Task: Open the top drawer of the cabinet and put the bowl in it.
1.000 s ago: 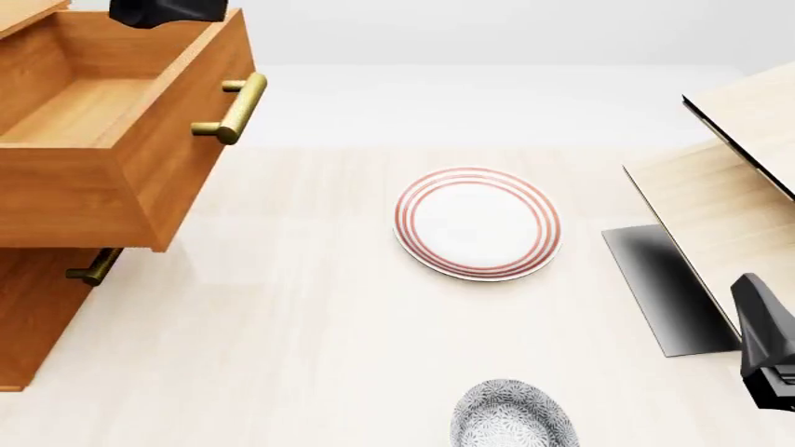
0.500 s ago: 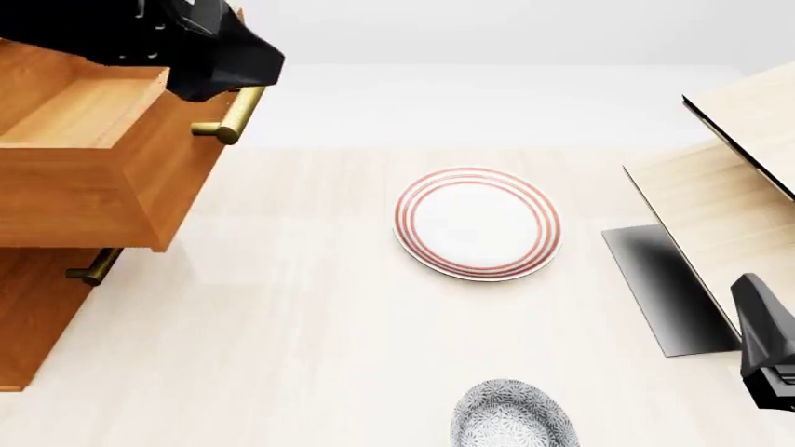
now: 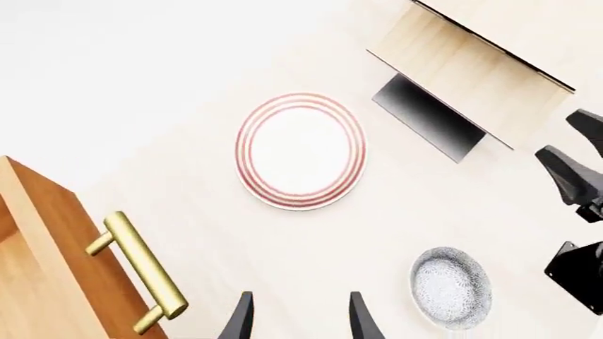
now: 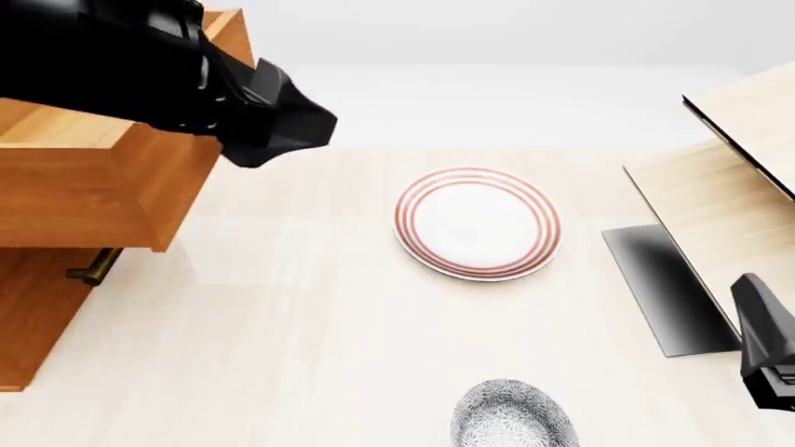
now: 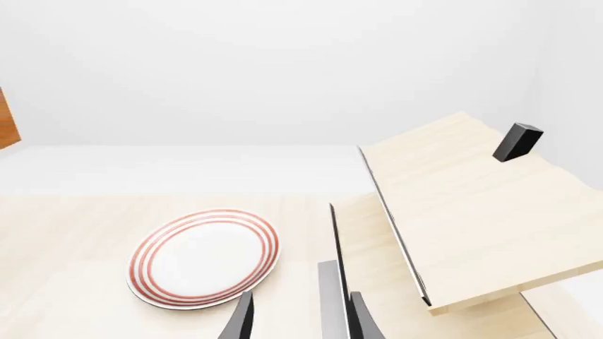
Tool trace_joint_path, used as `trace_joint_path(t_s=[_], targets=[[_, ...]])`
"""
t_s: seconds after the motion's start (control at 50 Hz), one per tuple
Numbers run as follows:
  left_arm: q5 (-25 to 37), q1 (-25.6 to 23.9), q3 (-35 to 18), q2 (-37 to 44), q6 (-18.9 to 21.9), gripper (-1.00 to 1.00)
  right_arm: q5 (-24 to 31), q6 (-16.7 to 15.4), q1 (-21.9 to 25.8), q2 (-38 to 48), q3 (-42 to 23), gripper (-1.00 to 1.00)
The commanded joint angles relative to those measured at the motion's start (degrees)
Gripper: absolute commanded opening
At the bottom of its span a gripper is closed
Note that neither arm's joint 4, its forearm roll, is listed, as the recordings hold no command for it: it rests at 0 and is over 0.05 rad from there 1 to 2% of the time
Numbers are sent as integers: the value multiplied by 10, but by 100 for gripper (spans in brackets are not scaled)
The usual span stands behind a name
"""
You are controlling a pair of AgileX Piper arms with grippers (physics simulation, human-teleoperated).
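Left tool (image 3: 296, 318) parted, empty, above pale table (image 4: 311, 326); right tool (image 5: 296, 318) likewise, apparently; white backdrop.

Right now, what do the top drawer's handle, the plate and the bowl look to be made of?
Handle: brass-like metal, judging by its smooth golden sheen. Plate: probably glazed ceramic, flat white with red rings and a soft gloss. Bowl: possibly ceramic too, with a dense grey-and-white speckled pattern; the render leaves its finish unclear. Top drawer: orange-brown wood with visible grain.
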Motion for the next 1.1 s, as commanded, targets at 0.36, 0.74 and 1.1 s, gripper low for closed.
trace_joint_path(t_s=[0.36,0.74,1.1], targets=[[-58,-48,82,3,-51,100,0,0,0,-1,0,100],[-80,-41,146,-37,-49,100,0,0,0,-1,0,100],[-94,-60,159,-30,-39,100,0,0,0,-1,0,100]])
